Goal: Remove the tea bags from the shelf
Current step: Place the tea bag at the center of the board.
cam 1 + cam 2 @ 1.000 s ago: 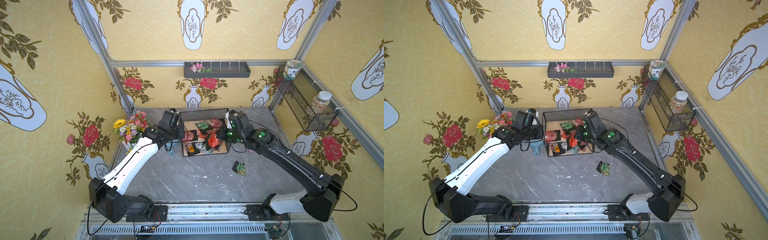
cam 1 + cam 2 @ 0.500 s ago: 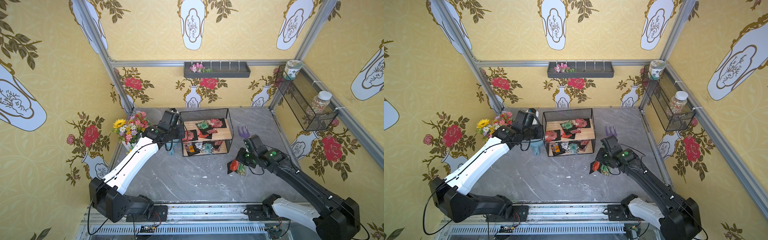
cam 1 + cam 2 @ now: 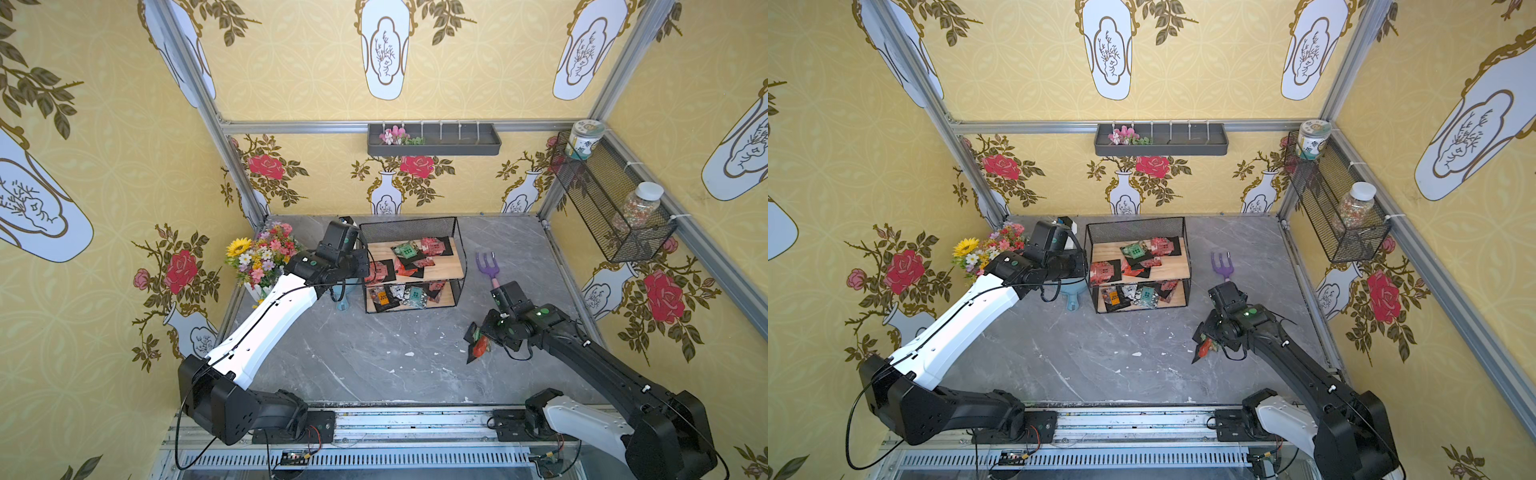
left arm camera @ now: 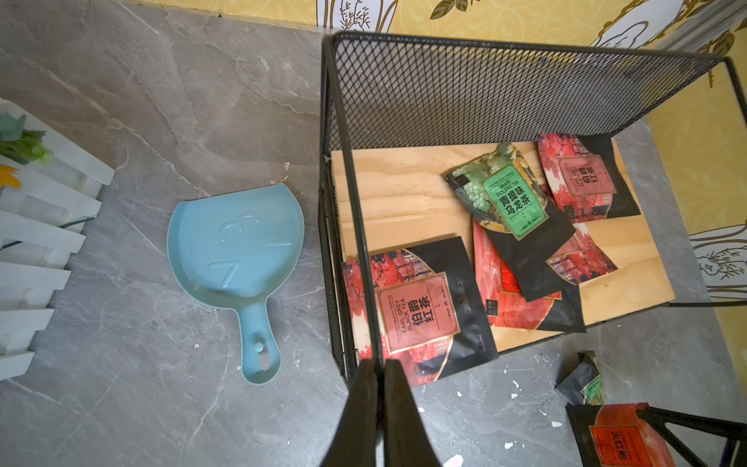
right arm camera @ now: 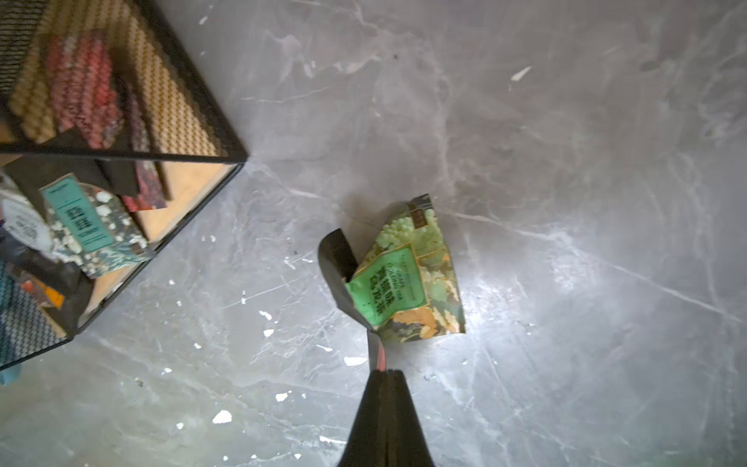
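Pinching a red tea bag (image 3: 480,346) by its thin edge in my right gripper (image 5: 386,374), well clear of the shelf (image 3: 409,226) and over a green tea bag (image 5: 408,279) on the tabletop (image 5: 566,161). My left gripper (image 4: 380,366) is clamped on the shelf's corner wire (image 4: 364,242). Other tea bags (image 3: 415,259) crowd both its boards. They look light, floppy and slick, so I'd grab overhanging edges.

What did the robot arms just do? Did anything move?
The right gripper pulled back from the shelf toward the robot, carrying a red tea bag. It still pinches the bag, now right by the green tea bag lying on the table. The left gripper stayed shut on the shelf's wire edge. The shelf, the other tea bags and the green tea bag did not move.
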`<state>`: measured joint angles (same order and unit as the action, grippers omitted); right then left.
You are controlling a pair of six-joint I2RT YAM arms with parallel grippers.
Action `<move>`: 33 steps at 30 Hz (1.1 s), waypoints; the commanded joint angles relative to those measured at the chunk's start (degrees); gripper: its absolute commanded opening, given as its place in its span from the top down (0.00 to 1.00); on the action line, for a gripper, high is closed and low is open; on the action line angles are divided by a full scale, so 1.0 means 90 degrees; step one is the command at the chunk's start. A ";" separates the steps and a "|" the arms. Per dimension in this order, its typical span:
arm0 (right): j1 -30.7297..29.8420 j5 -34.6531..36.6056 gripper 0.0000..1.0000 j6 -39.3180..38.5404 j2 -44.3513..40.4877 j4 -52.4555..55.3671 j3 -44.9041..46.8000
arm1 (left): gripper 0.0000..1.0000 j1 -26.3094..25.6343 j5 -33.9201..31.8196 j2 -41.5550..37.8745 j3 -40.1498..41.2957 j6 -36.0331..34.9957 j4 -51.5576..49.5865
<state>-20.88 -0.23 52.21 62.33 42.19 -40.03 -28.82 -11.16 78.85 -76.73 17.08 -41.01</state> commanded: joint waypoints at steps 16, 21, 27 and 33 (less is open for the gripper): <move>0.0172 0.0822 0.70 -0.0166 0.0444 0.0288 -0.0194 | 1.00 0.0007 0.0029 0.0012 0.0020 -0.0160 -0.0433; -0.0068 0.1203 0.63 -0.0254 0.0186 0.0655 -0.0775 | 1.00 0.0006 0.0048 0.0009 0.0020 -0.0140 -0.0423; -0.1162 0.2059 0.62 -0.0240 0.0380 0.1132 -0.2154 | 1.00 0.0006 0.0048 -0.0002 0.0020 -0.0104 -0.0423; -0.2063 0.2383 0.62 -0.0053 0.0922 0.1078 -0.3397 | 1.00 0.0008 0.0039 -0.0014 0.0010 -0.0072 -0.0427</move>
<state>-37.45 18.06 50.76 68.71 51.37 -67.31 -28.80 -11.14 78.56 -76.82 17.15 -41.67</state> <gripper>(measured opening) 0.378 0.092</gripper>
